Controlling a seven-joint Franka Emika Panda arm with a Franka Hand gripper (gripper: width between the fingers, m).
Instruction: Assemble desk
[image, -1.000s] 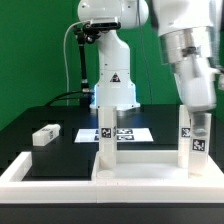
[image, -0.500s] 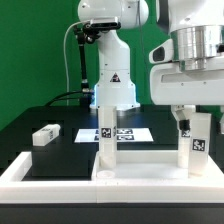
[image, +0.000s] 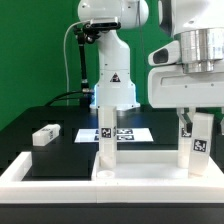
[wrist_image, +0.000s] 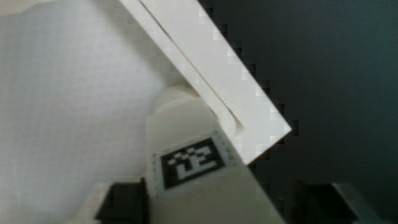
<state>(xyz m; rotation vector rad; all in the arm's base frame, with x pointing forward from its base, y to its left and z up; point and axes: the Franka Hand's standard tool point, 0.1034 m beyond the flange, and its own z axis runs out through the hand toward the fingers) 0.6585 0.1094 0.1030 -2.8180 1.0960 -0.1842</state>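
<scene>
The desk slab (image: 140, 165) lies flat at the front, inside the rim. Three white leg blocks stand upright on it: one towards the exterior view's left (image: 106, 138), two at the right (image: 198, 145), one behind the other, each with a black-and-white tag. My gripper (image: 197, 122) hangs over the front right leg and straddles its top. In the wrist view this leg (wrist_image: 210, 165) stands between my two dark fingers (wrist_image: 121, 202) on the slab (wrist_image: 71, 90). One finger lies against it and a narrow dark gap shows at the other. A loose leg block (image: 44, 135) lies on the black table at the left.
The marker board (image: 132, 132) lies flat behind the slab. The white raised border rim (image: 20, 172) runs along the front and left. The arm's white base (image: 115, 85) stands at the back centre, before a green wall.
One second ago my wrist was turned at an angle over the front right leg. It has since swung square-on, and the leg's top now shows beside a finger. The front right leg has tilted slightly to the right; the other legs and the slab have not shifted.
</scene>
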